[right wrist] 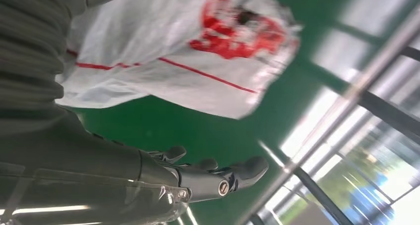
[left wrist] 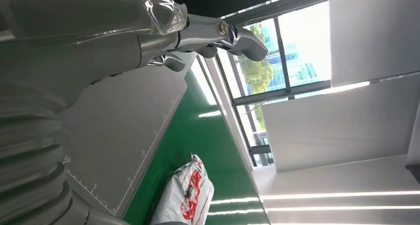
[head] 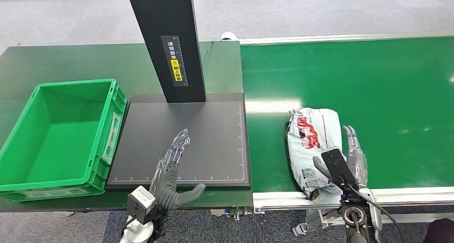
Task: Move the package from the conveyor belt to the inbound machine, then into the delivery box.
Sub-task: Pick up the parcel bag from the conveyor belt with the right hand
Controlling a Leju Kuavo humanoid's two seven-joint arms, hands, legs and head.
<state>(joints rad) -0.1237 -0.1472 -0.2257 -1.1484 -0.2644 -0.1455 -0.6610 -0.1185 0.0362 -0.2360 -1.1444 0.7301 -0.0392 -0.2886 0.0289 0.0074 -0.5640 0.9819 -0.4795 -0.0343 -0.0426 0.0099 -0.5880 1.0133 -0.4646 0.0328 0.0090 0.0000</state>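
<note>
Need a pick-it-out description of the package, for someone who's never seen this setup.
Find the green conveyor belt on the right of the head view; near its front edge lies the package, a crumpled white plastic mailer bag with red print. The robot's right hand is alongside it. It is the one soft, wrinkled white thing here; the black scanner platform and green crate to its left are rigid.
</note>
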